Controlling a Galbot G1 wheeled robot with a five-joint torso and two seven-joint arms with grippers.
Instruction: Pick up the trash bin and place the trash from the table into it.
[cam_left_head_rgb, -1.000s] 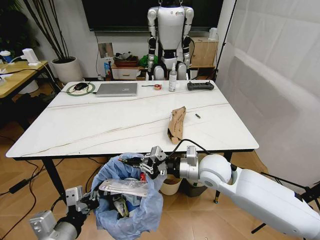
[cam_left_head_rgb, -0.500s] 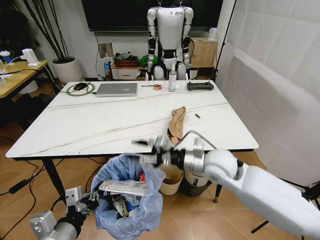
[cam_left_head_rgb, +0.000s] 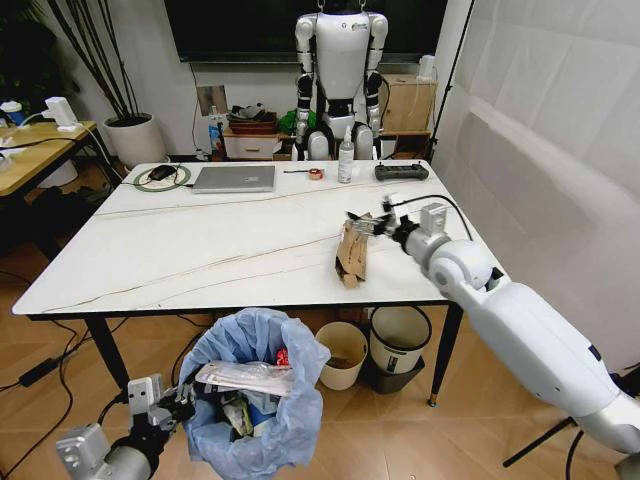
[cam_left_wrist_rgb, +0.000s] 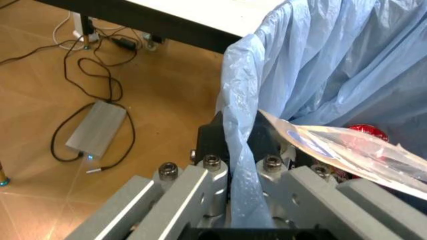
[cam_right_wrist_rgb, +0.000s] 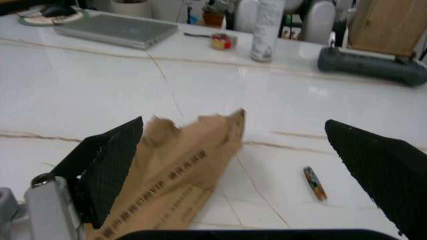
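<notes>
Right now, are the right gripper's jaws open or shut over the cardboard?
Open. The right gripper hovers at the torn cardboard on the table; its wrist view shows both jaws spread wide, the cardboard ungrasped.

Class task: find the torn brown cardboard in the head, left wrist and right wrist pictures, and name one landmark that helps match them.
Head: cardboard on the table's right half, beside the right gripper.
Left wrist: not in it.
Right wrist: cardboard between the open fingers.
Shared landmark: laptop.
</notes>
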